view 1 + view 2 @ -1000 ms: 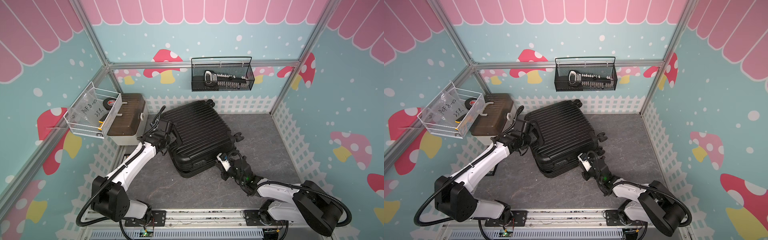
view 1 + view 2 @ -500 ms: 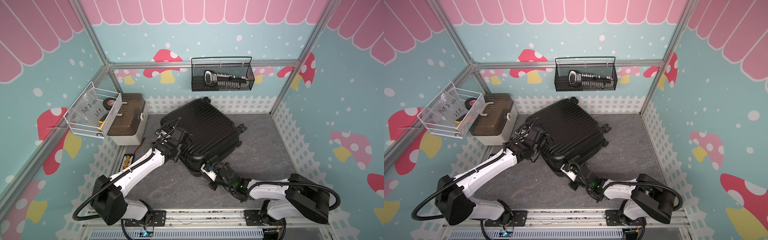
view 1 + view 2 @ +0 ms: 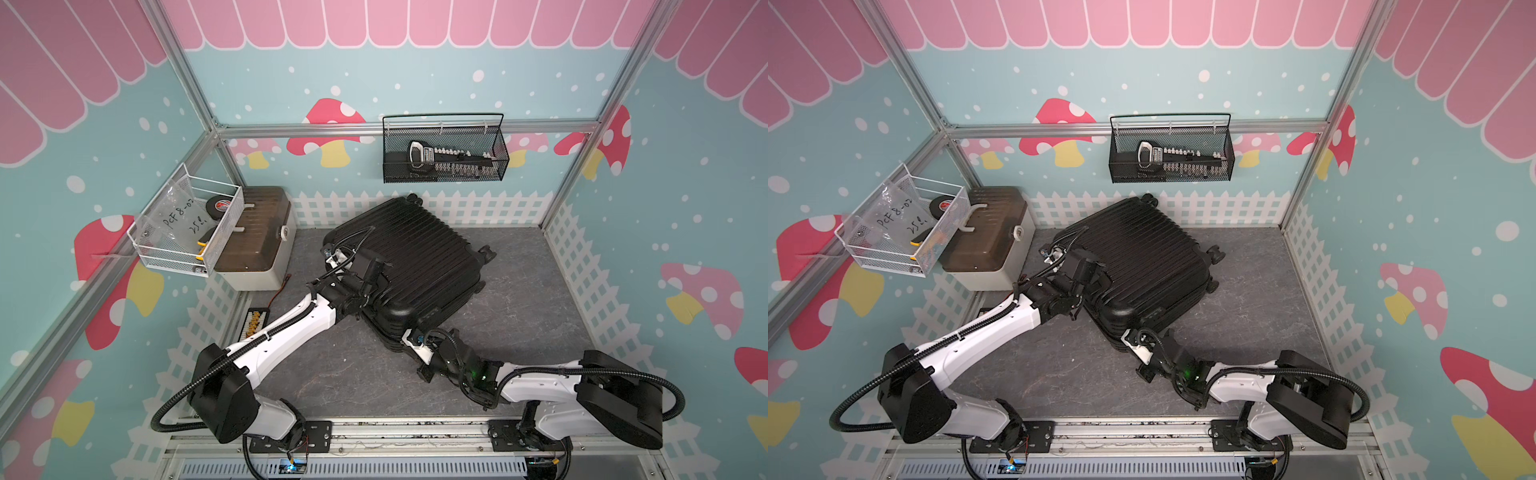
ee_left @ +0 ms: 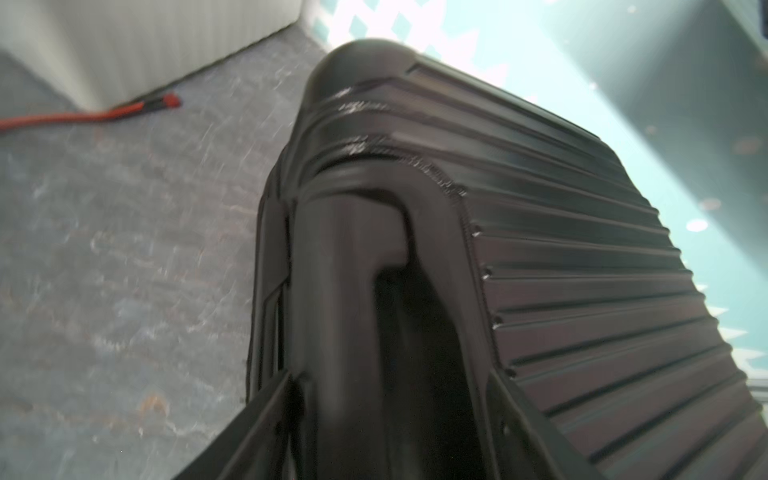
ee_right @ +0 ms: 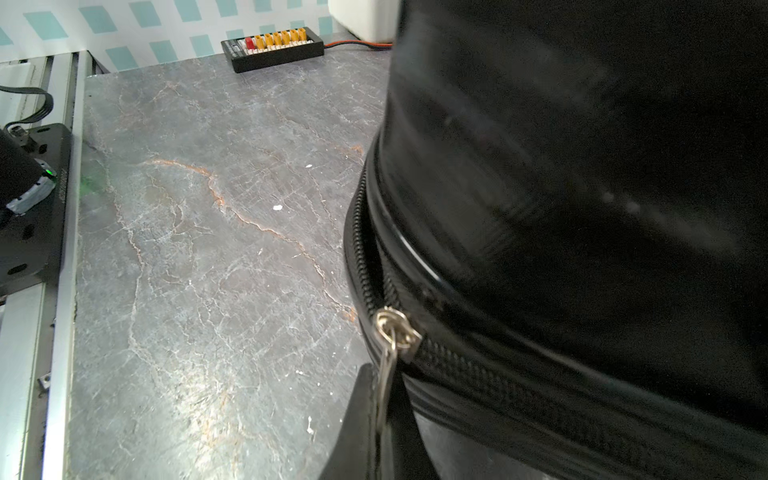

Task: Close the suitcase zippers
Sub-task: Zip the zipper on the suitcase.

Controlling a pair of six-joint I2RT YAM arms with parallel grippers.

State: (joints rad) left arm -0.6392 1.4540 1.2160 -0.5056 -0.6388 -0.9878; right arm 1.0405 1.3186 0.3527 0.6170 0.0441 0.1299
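Observation:
The black ribbed suitcase [image 3: 419, 262] [image 3: 1142, 253] lies flat and skewed on the grey floor, one corner toward me. My left gripper [image 3: 368, 289] [image 4: 390, 378] is at its left side, open, with its jaws standing apart on either side of the case's handle [image 4: 340, 291]. My right gripper [image 3: 409, 338] [image 5: 384, 415] is at the near corner, shut on the metal zipper pull [image 5: 388, 370]. The slider [image 5: 397, 332] sits on the zipper [image 5: 478, 370]. The track looks joined on one side of the slider and parted on the side that curves away round the corner [image 5: 357, 232].
A beige box with a brown lid [image 3: 257, 245] stands at the back left, close to the case. A wire basket [image 3: 187, 224] hangs on the left wall, a black mesh basket [image 3: 444, 149] on the back wall. A connector board [image 3: 255, 322] and red cable [image 4: 83, 116] lie left.
The suitcase has turned and slid, bringing a corner toward me. My right gripper moved left with the zipper pull. My left gripper shifted right along the case and its jaws opened.

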